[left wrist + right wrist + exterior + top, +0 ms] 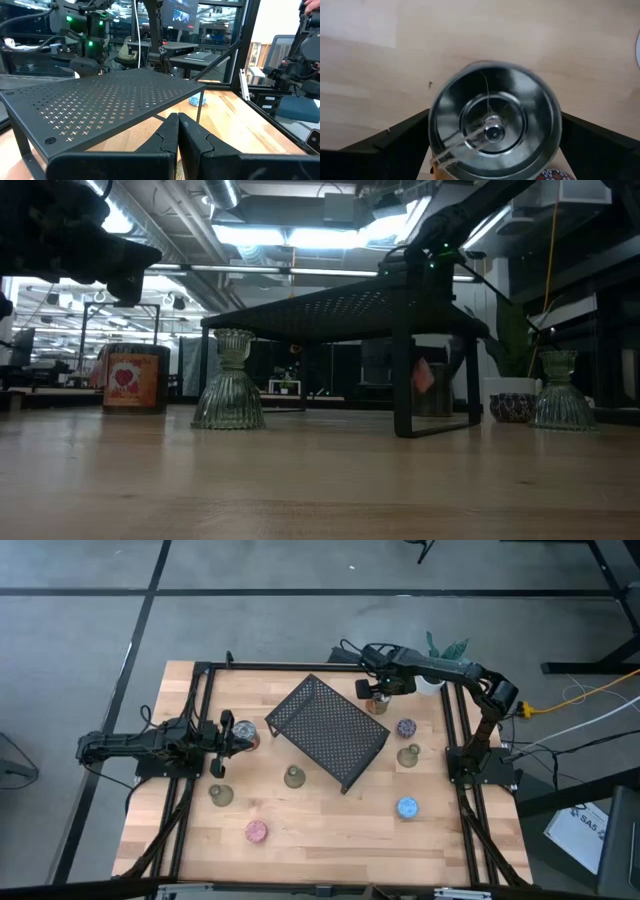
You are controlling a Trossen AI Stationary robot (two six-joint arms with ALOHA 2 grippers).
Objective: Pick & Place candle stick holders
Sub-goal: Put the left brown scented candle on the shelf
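Several squat holders stand on the table: olive-green ones [220, 794] [294, 777] [408, 755], a purple one [405, 727], a blue one [406, 807] and a pink one [257, 831]. My right gripper [376, 692] is at the far right corner of the black mesh stand [328, 730], open around a round metal tin [492, 125] with an orange side. My left gripper [177, 125] is shut and empty, raised above the table at the stand's left end, beside a red-labelled tin [244, 731]. My right gripper has not yet closed on the round tin, one side [434, 137] at each of its two fingers [395, 145]. The fingers come from above, pointing down. The tin is upright with its open top up. It stands on the table.
The mesh stand sits slantwise mid-table on thin legs [403, 385]. A white pot with a green plant [440, 665] stands at the far right, close to my right arm. A black frame [200, 740] runs along the table's sides. Bare wood lies along the near edge [330, 840].
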